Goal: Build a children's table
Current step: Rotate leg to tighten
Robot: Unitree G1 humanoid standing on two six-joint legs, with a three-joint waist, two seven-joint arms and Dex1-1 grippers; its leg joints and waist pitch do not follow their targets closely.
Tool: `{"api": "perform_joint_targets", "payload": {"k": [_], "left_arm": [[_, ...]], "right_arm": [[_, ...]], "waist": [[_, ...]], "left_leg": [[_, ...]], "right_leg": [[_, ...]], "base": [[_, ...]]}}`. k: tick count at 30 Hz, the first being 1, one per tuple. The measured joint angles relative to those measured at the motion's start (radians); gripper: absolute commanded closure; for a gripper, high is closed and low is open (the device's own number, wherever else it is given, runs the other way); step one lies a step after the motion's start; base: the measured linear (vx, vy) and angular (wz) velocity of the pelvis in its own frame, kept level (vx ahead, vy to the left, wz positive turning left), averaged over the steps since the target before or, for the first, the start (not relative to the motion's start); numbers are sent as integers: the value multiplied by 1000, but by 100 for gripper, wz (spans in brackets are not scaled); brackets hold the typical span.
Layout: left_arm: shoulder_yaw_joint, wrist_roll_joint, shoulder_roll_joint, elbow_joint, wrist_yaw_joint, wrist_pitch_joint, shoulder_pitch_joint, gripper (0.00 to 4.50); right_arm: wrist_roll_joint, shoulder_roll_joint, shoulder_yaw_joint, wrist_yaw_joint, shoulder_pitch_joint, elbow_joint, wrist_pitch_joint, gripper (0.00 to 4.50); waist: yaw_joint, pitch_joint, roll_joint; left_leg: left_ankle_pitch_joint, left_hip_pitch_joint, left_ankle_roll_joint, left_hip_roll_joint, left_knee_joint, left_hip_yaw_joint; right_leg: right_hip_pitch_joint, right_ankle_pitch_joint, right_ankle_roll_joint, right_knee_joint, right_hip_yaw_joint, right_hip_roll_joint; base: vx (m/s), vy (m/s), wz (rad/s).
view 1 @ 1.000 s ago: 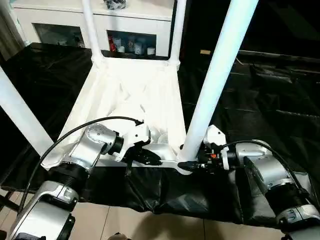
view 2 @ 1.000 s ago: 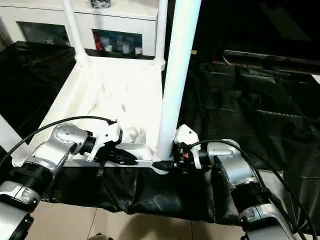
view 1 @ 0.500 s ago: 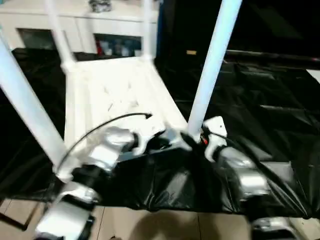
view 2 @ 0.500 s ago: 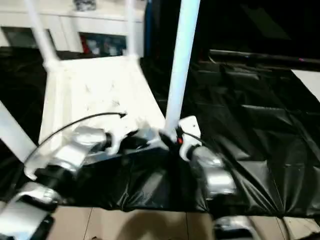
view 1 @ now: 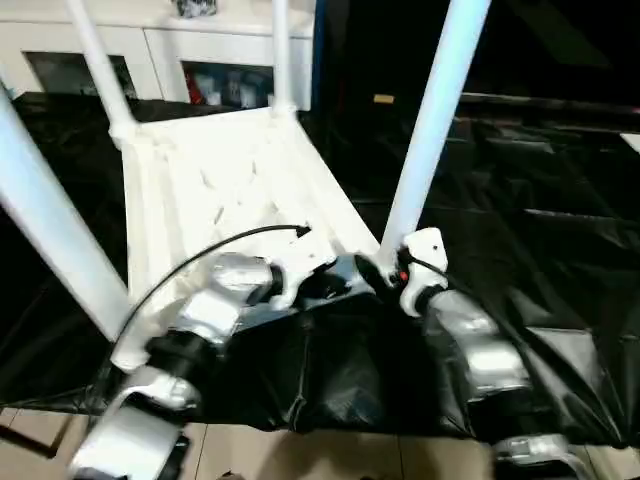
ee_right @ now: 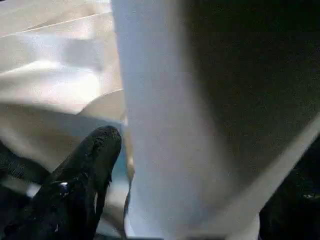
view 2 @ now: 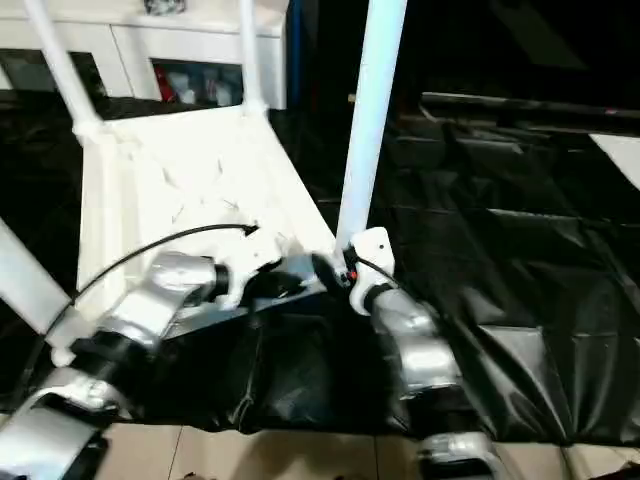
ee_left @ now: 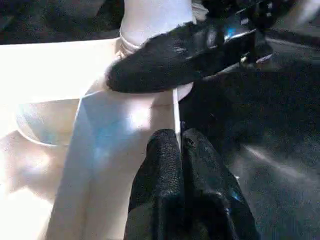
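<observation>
The children's table lies upside down on black sheeting, its ribbed underside [view 1: 230, 190] facing up and its white legs standing in the corner sockets. My left gripper [view 1: 340, 285] is shut on the thin near rim [ee_left: 176, 115] of the top, close to the near right corner. My right gripper [view 1: 385, 272] is at the foot of the near right leg [view 1: 430, 130]. In the right wrist view that leg [ee_right: 165, 100] stands between the fingers [ee_right: 90, 170], which are spread to either side of it. The right gripper's black finger [ee_left: 190, 55] crosses in front of the leg base.
The near left leg [view 1: 50, 230] slants up beside my left arm, and two far legs [view 1: 95, 65] [view 1: 281, 50] rise at the back. Behind them is a white cabinet with glass doors [view 1: 230, 60]. Crinkled black sheeting [view 1: 540, 200] spreads to the right. Tiled floor [view 1: 300, 455] runs along the near edge.
The whole picture has shifted, so the camera has moved. My right forearm now reaches the leg from the near side instead of from the right. The left gripper stays on the rim.
</observation>
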Motion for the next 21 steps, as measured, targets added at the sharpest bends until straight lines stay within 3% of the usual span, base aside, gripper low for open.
{"api": "perform_joint_targets", "payload": {"k": [4, 9, 14, 21], "left_arm": [[-4, -9, 36, 1, -74, -33, 6, 450], [-19, -23, 69, 6, -175, -76, 6, 450], [-22, -48, 96, 13, -260, -76, 6, 450], [-20, -56, 102, 23, -311, -76, 6, 450]], "right_arm": [[22, -76, 39, 187, 2, 0, -12, 71], [42, -196, 98, 456, -9, -6, -17, 71], [57, -226, 127, 604, -35, 6, 1, 87], [63, -237, 142, 680, -68, 54, -10, 149]], "waist": [[7, 1, 1], [30, 2, -3], [40, 3, -6], [47, 4, -6]], "left_leg": [[0, -1, 0, 0, 3, 0], [0, 1, 0, 1, 7, 1], [0, 0, 0, 2, 10, 2], [0, 0, 0, 2, 12, 2]], "right_leg": [[1, 0, -1, 1, 0, -1], [5, 1, 0, 1, 1, -1], [4, 0, 0, 7, 1, -1], [4, -1, 1, 9, 1, -2]], "base": [[0, 0, 0], [0, 0, 0], [0, 0, 0], [0, 0, 0]]}}
